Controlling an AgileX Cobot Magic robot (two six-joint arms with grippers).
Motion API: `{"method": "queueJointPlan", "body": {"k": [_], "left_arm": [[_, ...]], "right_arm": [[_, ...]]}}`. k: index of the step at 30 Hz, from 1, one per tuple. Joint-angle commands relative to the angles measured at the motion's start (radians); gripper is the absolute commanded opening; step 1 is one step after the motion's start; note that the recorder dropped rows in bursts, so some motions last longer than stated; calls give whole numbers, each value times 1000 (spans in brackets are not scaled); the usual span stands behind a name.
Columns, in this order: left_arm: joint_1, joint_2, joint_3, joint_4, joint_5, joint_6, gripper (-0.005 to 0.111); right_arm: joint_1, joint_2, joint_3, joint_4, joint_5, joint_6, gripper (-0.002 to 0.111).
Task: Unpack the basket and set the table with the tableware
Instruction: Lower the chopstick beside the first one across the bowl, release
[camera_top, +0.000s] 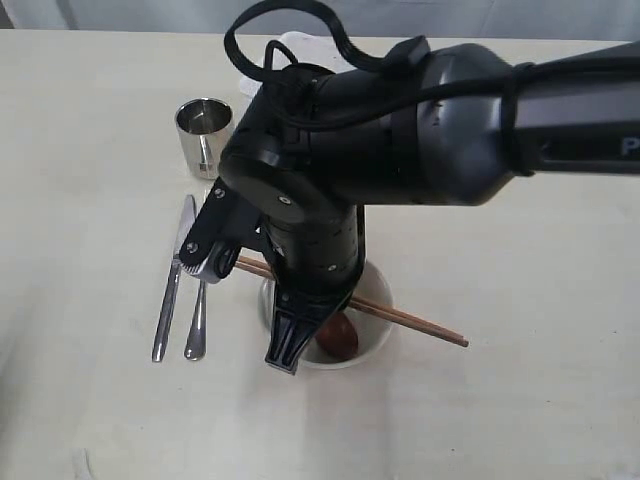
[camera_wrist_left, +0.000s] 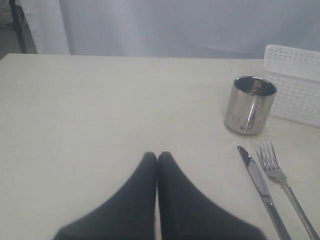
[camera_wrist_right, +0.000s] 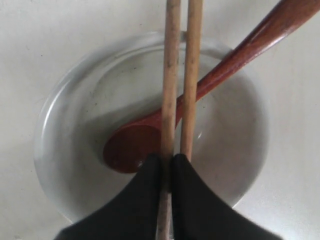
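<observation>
My right gripper (camera_wrist_right: 167, 159) hangs over the pale cream bowl (camera_wrist_right: 65, 130), shut on one of the two wooden chopsticks (camera_wrist_right: 170, 75); the second stick runs alongside, behind one finger. The reddish-brown spoon (camera_wrist_right: 240, 50) rests in the bowl under them. From outside, the right gripper (camera_top: 285, 350) points down at the bowl (camera_top: 378, 340), and the chopsticks (camera_top: 410, 322) span its rim. Knife (camera_top: 172, 290) and fork (camera_top: 197, 325) lie side by side to its left, with the steel cup (camera_top: 204, 135) behind them. My left gripper (camera_wrist_left: 158, 156) is shut and holds nothing. The brown plate is out of view.
The white perforated basket (camera_wrist_left: 295, 85) stands behind the steel cup (camera_wrist_left: 249, 105); in the exterior view the right arm hides most of the basket (camera_top: 300, 45). Knife (camera_wrist_left: 260, 187) and fork (camera_wrist_left: 280, 177) lie on the table, well to the right of my left gripper. The beige table (camera_top: 90, 400) stretches around.
</observation>
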Motion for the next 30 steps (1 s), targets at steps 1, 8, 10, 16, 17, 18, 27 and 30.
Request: {"method": "queueJointPlan", "body": {"k": [1, 8, 10, 16, 17, 18, 27, 30], "left_arm": [[3, -4, 4, -1, -9, 3, 0], [3, -4, 4, -1, -9, 3, 0], [3, -4, 4, -1, -9, 3, 0], [3, -4, 4, -1, -9, 3, 0], [3, -4, 4, -1, -9, 3, 0], [3, -4, 4, -1, -9, 3, 0], [3, -4, 4, -1, -9, 3, 0], [3, -4, 4, -1, -9, 3, 0]], "right_arm": [[0, -2, -7, 2, 7, 4, 0], [0, -2, -7, 11, 5, 4, 0], [0, -2, -7, 11, 5, 4, 2], [0, -2, -7, 11, 5, 7, 30], [0, -2, -7, 11, 5, 7, 31], [0, -2, -7, 9, 5, 7, 31], [0, -11, -7, -19, 11, 25, 31], [0, -31, -7, -21, 11, 25, 31]]}}
